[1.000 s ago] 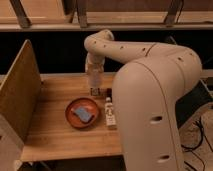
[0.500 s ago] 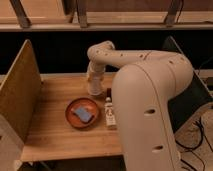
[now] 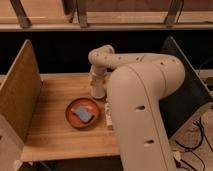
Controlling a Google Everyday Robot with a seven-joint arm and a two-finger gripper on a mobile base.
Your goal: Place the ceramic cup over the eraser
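Gripper (image 3: 98,89) stood at table's (image 3: 50,125) rear, behind bowl (image 3: 75,116), fingers clamped together on ceramic cup (image 3: 98,92). Eraser partly hidden. Judgement: lower cup straight, mouth down, release only once seated.

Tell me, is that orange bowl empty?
No. The orange bowl holds a blue-grey pad; the gripper hangs behind it.

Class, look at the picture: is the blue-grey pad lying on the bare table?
No: the pad lies inside the orange-red bowl, in front of the gripper.
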